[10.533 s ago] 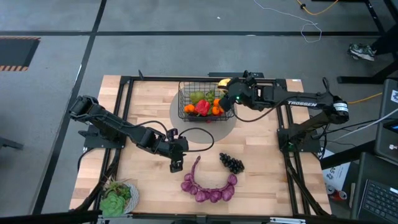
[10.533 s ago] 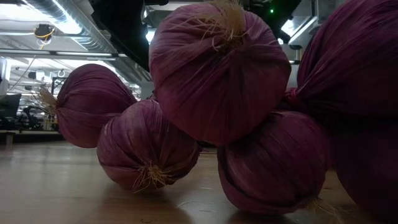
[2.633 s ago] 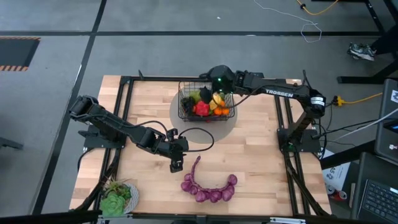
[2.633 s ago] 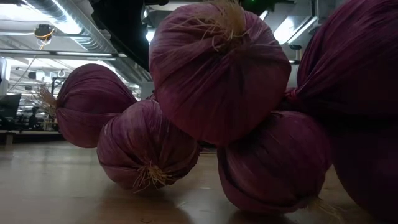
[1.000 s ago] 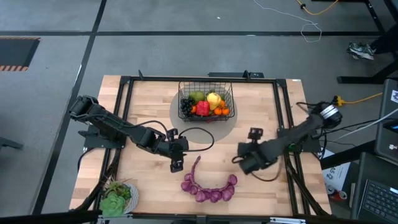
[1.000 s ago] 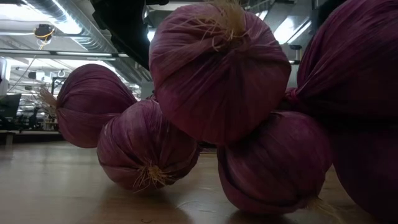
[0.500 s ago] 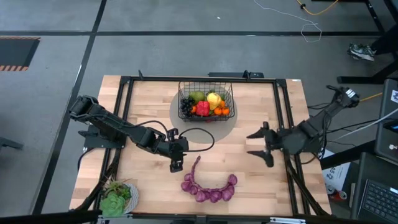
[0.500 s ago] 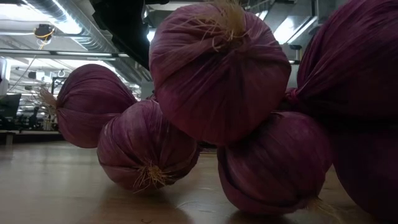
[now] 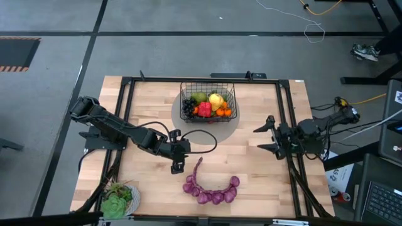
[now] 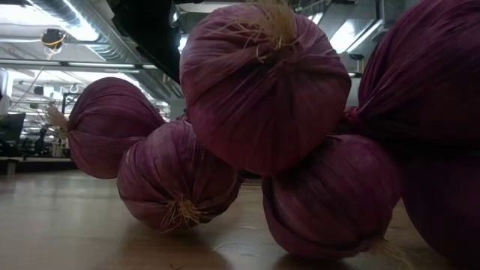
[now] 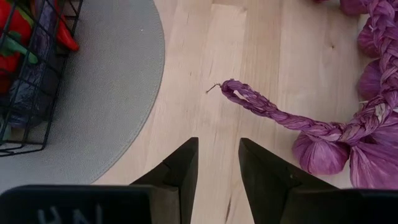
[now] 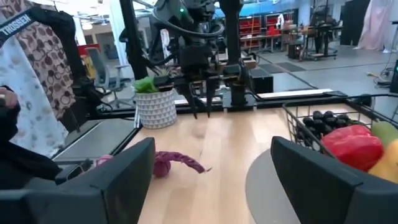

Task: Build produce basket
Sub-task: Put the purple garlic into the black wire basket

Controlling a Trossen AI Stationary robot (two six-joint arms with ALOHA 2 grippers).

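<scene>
Pale wood table [image 9: 144,103] carries the basket [image 9: 208,89] at its far middle, filled with produce [image 9: 209,105]. Purple onion string [image 9: 211,188] lies near the front. Left gripper [image 9: 178,167] hovers beside its tail, slightly parted, empty. Right gripper [image 9: 266,137] gapes wide, empty.

a robotics lab: framed wooden table [image 9: 151,107] on grey concrete floor, ceiling ducts [image 10: 90,22] overhead.

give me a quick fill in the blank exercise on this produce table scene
1. The basket stands on a round ____ mat.
2. The purple onion string lies on the ____, outside the basket.
3. The right gripper has its jaws ____.
4. The left gripper hangs by the string's ____ end.

Missing words: grey; table; open; braided
</scene>
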